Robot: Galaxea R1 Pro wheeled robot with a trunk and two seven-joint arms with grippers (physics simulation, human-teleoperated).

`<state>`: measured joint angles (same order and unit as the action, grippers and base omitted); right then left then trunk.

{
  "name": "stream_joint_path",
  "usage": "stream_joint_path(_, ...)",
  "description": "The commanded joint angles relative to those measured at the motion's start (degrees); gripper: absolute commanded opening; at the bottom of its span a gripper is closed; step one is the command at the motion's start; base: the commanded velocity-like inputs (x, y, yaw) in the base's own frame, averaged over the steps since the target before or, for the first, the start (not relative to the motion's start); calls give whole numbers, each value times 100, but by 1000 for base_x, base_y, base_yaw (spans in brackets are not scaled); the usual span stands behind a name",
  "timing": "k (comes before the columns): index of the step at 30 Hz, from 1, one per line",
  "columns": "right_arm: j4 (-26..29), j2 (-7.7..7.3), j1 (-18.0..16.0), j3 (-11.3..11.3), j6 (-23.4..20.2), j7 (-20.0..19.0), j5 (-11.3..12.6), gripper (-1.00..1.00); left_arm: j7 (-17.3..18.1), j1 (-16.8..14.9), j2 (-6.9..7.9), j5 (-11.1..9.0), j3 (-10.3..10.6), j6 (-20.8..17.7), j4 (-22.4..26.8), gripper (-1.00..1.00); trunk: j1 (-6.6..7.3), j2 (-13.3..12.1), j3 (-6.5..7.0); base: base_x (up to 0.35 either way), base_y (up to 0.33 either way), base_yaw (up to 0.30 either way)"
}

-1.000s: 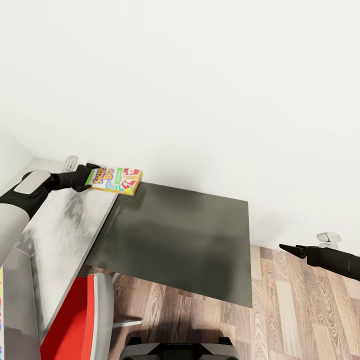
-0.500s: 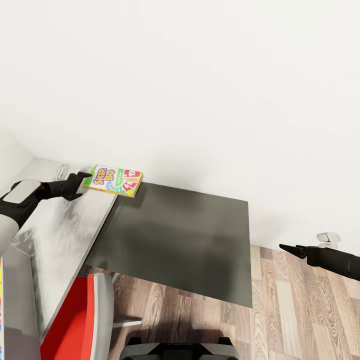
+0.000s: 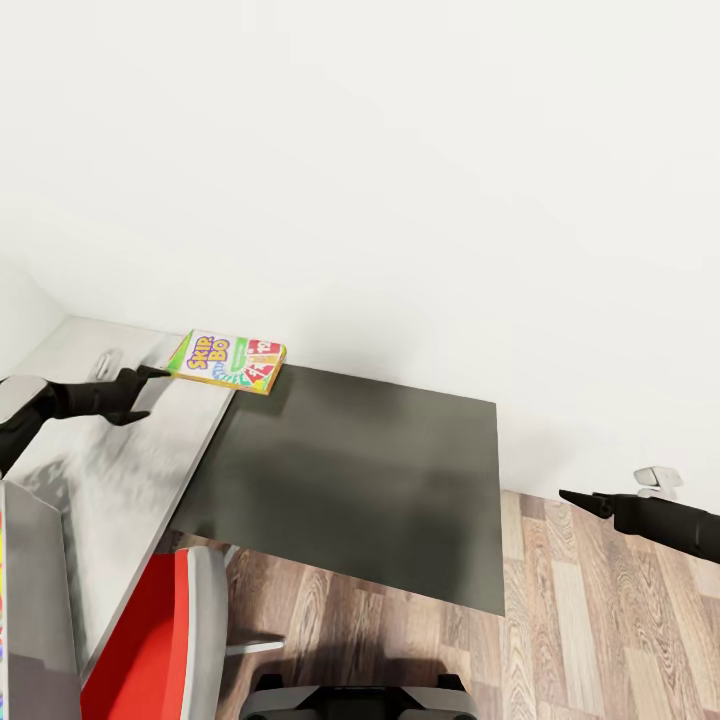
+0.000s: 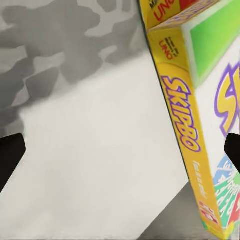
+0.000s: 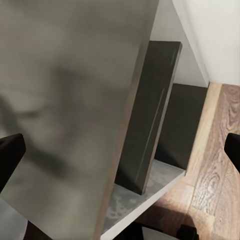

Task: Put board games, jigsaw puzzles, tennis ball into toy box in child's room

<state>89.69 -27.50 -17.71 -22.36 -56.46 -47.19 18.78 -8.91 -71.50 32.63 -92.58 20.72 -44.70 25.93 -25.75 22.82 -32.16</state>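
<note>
Board game (image 3: 227, 361) lies flat on the table (image 3: 360, 480), left-center of the head frame, right at the seam where the pale speckled top meets the dark grey top, hard against the white wall. Long axis runs left-right across the frame, slightly down toward the right; "SKIP BO" lettering sits at the left end, red print at the right end. Box is white-faced with yellow sides, green band, red and multicolour print. In the left wrist view the box (image 4: 200, 115) shows a yellow side panel with purple "SKIPBO" text and a green-edged face.

Left gripper (image 3: 150, 374) is just left of the box's left end, over the speckled top, fingertips near it but not around it. Jaws spread wide in the wrist view, nothing between them.

Right gripper (image 3: 575, 496) hangs at the right of the frame over the wood floor (image 3: 600, 620), well clear of the table. Fingers wide apart in its wrist view, holding nothing.

Red chair (image 3: 160, 640) at lower left.
</note>
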Motion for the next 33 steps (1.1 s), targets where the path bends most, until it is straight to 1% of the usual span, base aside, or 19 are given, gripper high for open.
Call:
stream_joint_path(1,-1,-1,-4,-5,-23,-29,-15,100,-43,4,29,-73,29,-54,9,100,-3,10,-8,0,0,0)
stream_joint_path(7,-8,-1,-4,-5,-23,-23,-15,100,-41,25,88,-96,27,-246,137,100,-3,10,-8,0,0,0)
stream_joint_path(10,-15,-1,-4,-5,-18,-17,-16,100,-41,37,130,-103,24,-341,495,100,-3,10,-8,0,0,0)
stream_joint_path(11,-15,-1,-4,-5,-18,-17,-16,100,-41,37,130,-103,24,-341,495,100,-3,10,-8,0,0,0)
stream_joint_path(13,-22,1,-8,-5,-5,-11,-17,100,-44,41,160,-106,22,-378,846,100,-3,10,-8,0,0,0)
stream_joint_path(14,-22,1,-8,-5,-5,-11,-17,100,-44,41,160,-106,22,-378,846,100,-3,10,-8,0,0,0)
stream_joint_path(16,-36,3,-10,-2,9,-7,-20,100,-59,42,179,-111,21,-402,1226,100,-3,10,-8,0,0,0)
stream_joint_path(17,-36,3,-10,-2,9,-7,-20,100,-59,42,179,-111,21,-402,1226,100,-3,10,-8,0,0,0)
stream_joint_path(19,-47,5,-13,3,17,-5,-21,100,-79,41,185,-114,-3,-417,1563,100,-3,10,-8,0,0,0)
stream_joint_path(20,-47,5,-13,3,17,-5,-21,100,-79,41,185,-114,-3,-417,1563,100,-3,10,-8,0,0,0)
stream_joint_path(22,-54,3,-21,2,16,-3,-22,100,-97,41,187,-116,-90,-425,1831,100,-3,10,-8,0,0,0)
stream_joint_path(26,-61,-4,-66,-6,-11,3,-21,100,-115,42,193,-113,-334,-438,2242,100,-3,10,-8,0,0,0)
stream_joint_path(27,-61,-4,-66,-6,-11,3,-21,100,-115,42,193,-113,-334,-438,2242,100,-3,10,-8,0,0,0)
stream_joint_path(30,-63,-10,-109,-9,-23,4,-17,100,-122,50,210,-117,-440,-458,2583,100,-3,10,-8,0,0,0)
stream_joint_path(33,-63,-12,-156,-9,-35,-8,6,100,-125,77,226,-146,-496,-530,2961,100,-3,10,-8,0,0,0)
